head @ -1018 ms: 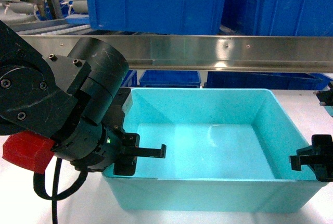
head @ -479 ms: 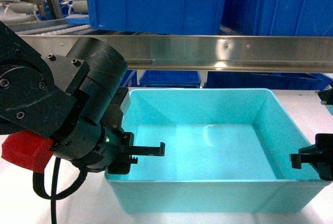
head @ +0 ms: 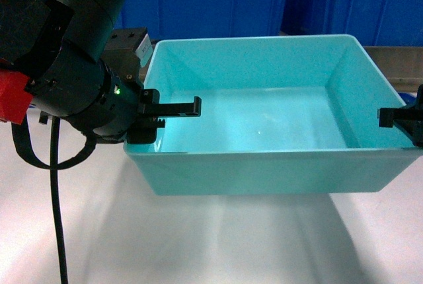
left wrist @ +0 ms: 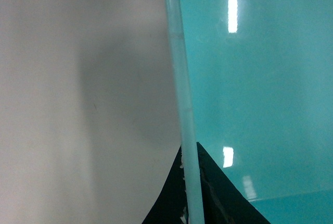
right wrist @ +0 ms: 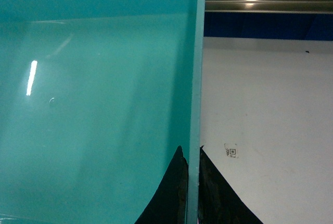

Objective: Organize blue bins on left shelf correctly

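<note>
Turquoise bin point(head: 264, 92), both walls pinched by left end effector point(head: 173, 107) and right end effector point(head: 396, 117); raise both ends evenly toward shelf.

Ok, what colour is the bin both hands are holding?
Light turquoise; the bin shows best in the head view.

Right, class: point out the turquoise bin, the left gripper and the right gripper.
turquoise bin point(head: 264, 172): head view, near outer wall.
left gripper point(head: 173, 107): head view, between its fingertips, at the bin's left wall.
right gripper point(right wrist: 192, 182): right wrist view, fingers either side of the bin's wall.
</note>
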